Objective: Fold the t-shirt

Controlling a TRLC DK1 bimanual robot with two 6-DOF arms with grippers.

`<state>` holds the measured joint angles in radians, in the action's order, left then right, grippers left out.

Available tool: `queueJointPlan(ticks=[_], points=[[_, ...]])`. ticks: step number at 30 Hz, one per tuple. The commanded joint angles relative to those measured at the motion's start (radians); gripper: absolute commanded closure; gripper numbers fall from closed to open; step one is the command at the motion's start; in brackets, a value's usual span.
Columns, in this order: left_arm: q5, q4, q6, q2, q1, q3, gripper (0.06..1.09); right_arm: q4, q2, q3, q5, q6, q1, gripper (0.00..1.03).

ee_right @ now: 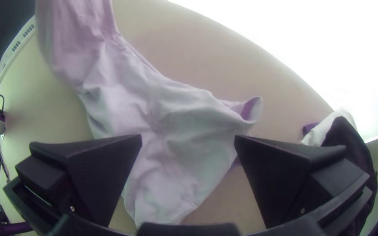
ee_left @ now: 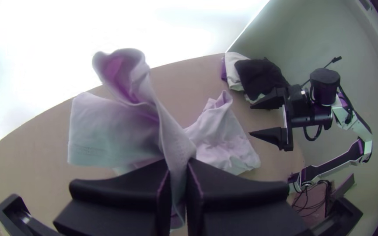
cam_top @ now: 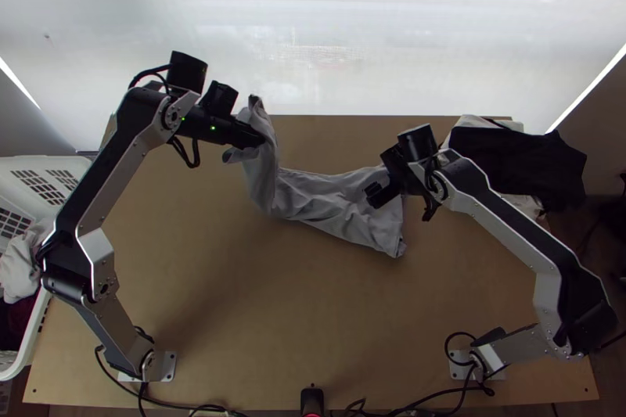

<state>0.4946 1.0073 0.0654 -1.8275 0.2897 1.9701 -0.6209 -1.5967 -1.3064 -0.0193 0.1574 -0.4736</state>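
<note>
One grey t-shirt point(cam_top: 336, 202) lies crumpled on the table point(cam_top: 250, 307), with one end pulled up. We see our left gripper point(cam_top: 258, 138) pinching that lifted end tight, and some cloth flops past its fingers. Our right gripper point(cam_top: 375, 196) is over the other end, with its fingers wide apart and no cloth in its grip. Near the far right corner, we see a black cloth point(cam_top: 524, 163) on top of pale ones.
</note>
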Motion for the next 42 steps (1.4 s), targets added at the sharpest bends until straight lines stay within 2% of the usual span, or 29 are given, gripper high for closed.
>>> queueJointPlan(ticks=[1, 6, 13, 17, 21, 29, 40, 41, 42], points=[[0.002, -0.032, -0.039, -0.046, 0.112, 0.075, 1.05, -0.076, 0.13, 0.012, -0.024, -0.004, 0.101, 0.05], [0.001, -0.05, -0.053, -0.107, 0.204, 0.108, 1.05, -0.076, 0.195, 0.067, -0.025, -0.045, 0.171, 0.05], [0.001, -0.095, -0.087, -0.216, 0.299, 0.181, 1.05, -0.076, 0.279, 0.148, -0.025, -0.05, 0.244, 0.05], [0.001, -0.111, -0.105, -0.311, 0.335, 0.268, 1.05, -0.076, 0.313, 0.196, -0.027, -0.05, 0.253, 0.05], [0.002, -0.202, -0.165, -0.362, 0.367, 0.294, 1.05, -0.076, 0.322, 0.213, -0.027, -0.061, 0.254, 0.05], [0.002, -0.254, -0.239, -0.429, 0.433, 0.296, 1.05, -0.076, 0.316, 0.22, -0.027, -0.065, 0.263, 0.05], [0.002, -0.288, -0.277, -0.535, 0.509, 0.296, 1.05, -0.073, 0.297, 0.222, -0.027, -0.07, 0.267, 0.05], [0.002, -0.286, -0.277, -0.549, 0.519, 0.296, 0.96, -0.071, 0.296, 0.228, -0.027, -0.07, 0.267, 0.05], [0.004, -0.283, -0.274, -0.558, 0.525, 0.294, 0.78, -0.066, 0.296, 0.234, -0.027, -0.07, 0.268, 0.05]])
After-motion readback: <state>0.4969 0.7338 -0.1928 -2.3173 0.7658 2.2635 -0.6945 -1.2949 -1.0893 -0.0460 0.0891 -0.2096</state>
